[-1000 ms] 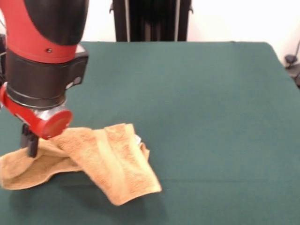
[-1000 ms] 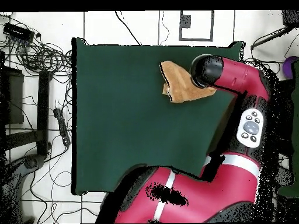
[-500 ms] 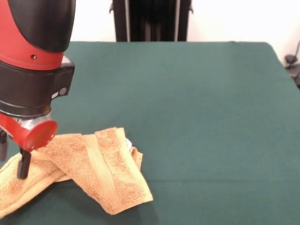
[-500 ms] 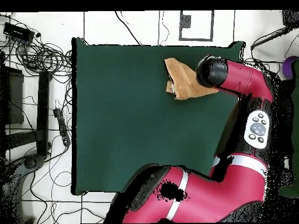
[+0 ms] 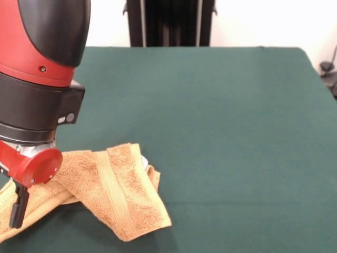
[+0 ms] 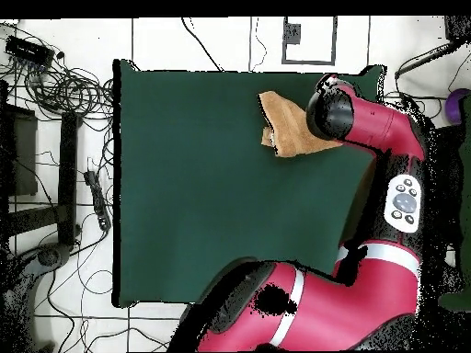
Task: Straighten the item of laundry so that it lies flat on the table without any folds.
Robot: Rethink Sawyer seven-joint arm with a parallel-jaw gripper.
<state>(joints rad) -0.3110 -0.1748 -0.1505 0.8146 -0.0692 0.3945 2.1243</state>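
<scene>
Towel crumpled near the table's corner, arm over it

We saw the golden-orange terry towel [image 5: 113,197] lying rumpled and folded over itself at the near left of the dark green table [image 5: 221,132] in the front view; in the overhead view the towel [image 6: 283,130] sat toward the table's [image 6: 202,184] far right corner. One flap with a flat woven band sloped down to a corner near the table's front edge, while another part ran off to the left under the arm. The red and black arm's gripper [image 5: 17,204] hung at the towel's left part, one dark finger showing against the cloth. We could not tell how far it was parted, nor whether it gripped the cloth.
</scene>
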